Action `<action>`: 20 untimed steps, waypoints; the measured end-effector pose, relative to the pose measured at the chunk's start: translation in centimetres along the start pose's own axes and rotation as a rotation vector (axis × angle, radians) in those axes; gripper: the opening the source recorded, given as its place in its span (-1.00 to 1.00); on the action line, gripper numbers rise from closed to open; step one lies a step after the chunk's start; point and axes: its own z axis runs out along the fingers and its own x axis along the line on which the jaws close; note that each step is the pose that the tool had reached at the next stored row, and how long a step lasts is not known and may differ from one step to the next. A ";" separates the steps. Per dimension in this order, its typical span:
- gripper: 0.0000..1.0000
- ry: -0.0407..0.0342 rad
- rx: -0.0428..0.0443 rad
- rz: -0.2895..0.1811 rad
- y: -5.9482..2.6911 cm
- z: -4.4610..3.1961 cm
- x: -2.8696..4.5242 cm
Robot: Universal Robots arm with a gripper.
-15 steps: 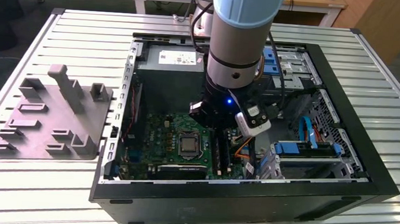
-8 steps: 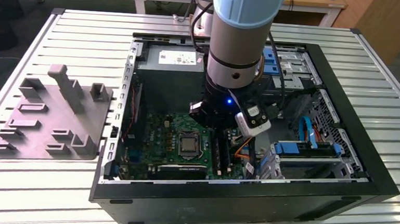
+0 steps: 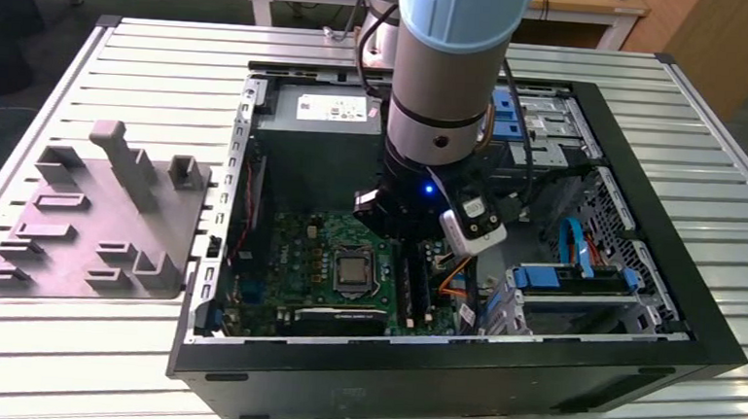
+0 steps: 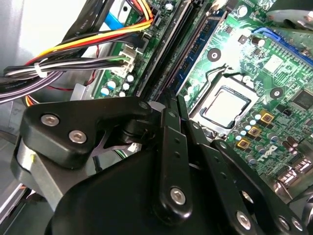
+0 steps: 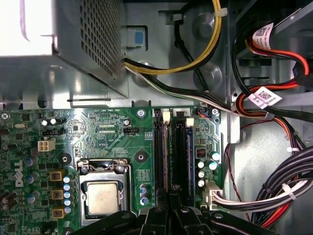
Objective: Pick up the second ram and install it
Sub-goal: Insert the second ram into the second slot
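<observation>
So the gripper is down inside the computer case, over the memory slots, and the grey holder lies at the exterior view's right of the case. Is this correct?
Not quite. In the exterior view the grey holder lies at the view's left of the computer case, not its right. The gripper is indeed inside, over the memory slots.

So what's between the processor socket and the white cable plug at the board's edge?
The dark memory slots, flanked by small capacitors, lie between the processor socket and white cable plug, seen in the first wrist view.
</observation>
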 end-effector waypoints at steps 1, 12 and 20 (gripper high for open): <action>-0.74 -0.0002 -0.0003 0.000 0.00 -0.01 0.00; -0.74 0.0001 0.0001 0.020 -0.03 -0.01 0.00; -0.74 0.0002 0.0002 0.026 -0.10 -0.01 -0.01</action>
